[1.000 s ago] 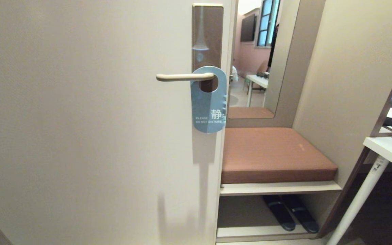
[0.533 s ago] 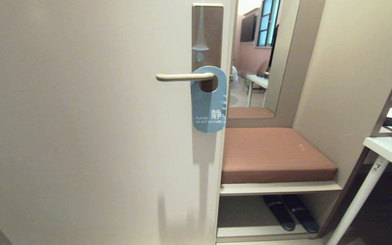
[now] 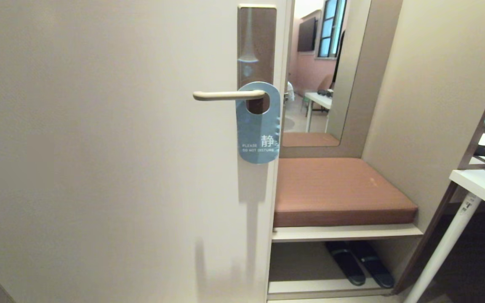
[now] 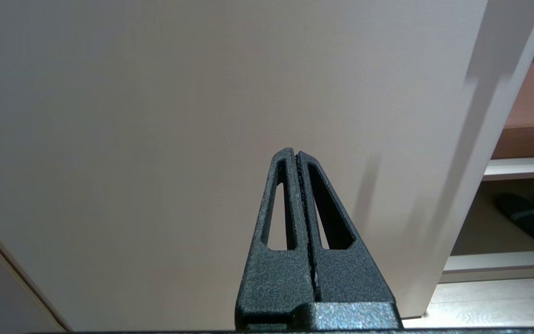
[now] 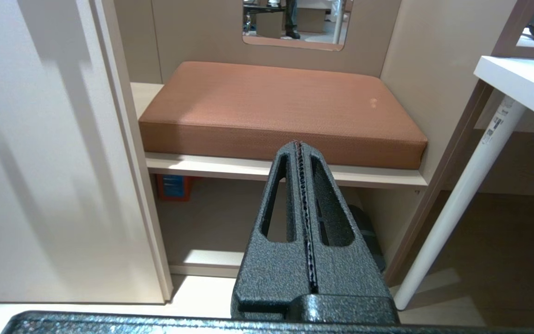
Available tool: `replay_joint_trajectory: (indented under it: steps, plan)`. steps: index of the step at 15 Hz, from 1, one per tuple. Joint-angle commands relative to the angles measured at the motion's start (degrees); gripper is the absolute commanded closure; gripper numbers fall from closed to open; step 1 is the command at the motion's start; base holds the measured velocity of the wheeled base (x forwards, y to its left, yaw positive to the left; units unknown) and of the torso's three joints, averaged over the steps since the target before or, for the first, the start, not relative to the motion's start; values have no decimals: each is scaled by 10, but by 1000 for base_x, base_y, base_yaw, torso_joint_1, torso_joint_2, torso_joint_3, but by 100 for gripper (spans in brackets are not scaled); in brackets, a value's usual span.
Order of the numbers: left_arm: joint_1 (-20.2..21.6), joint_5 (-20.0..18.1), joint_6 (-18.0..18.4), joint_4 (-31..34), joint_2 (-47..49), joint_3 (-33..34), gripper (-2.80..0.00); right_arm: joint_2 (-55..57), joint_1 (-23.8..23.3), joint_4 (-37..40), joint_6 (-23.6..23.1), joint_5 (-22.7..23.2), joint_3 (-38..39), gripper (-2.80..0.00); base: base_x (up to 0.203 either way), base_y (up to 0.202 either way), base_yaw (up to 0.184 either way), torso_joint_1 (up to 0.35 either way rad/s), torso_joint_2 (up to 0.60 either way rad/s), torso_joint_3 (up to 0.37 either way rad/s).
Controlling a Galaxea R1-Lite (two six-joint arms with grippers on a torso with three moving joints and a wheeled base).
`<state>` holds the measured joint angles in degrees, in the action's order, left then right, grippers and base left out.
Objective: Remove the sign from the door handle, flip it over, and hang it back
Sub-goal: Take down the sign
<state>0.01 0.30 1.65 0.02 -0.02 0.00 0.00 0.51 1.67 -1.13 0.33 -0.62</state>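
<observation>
Both grippers, left gripper (image 4: 297, 155) and right gripper (image 5: 300, 146), are sitting clamped shut and empty below the door handle (image 3: 225, 95), where the sign (image 3: 258, 126) is hanging (blue face out).

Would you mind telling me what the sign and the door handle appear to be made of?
The sign looks like thin plastic or coated card: flat, blue-grey, printed lettering, faint sheen. The door handle seems satin-finished metal, beige with soft highlights; its plate looks like glossy bronze metal, showing reflections.

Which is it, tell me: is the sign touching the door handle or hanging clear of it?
Touching. The head view shows the sign hanging from the door handle, the lever passing through its oval hole.
</observation>
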Motion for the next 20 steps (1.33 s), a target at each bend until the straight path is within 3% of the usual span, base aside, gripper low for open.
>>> replay_joint_trajectory:
  steps: [1,10,13,15,20]
  plan:
    - [1,0,0,0,0,0,0,0,0,0,-2,1,0,0,0,0,0,0,0,0]
    - [0,0,0,0,0,0,0,0,0,12,-5,1,-19,0,0,0,0,0,0,0]
    - [0,0,0,0,0,0,0,0,0,94,-1,5,-79,0,0,0,0,0,0,0]
    - [0,0,0,0,0,0,0,7,0,110,0,7,-103,0,0,0,0,0,0,0]
    - [0,0,0,0,0,0,0,167,4,63,5,5,-175,0,0,0,0,0,0,0]
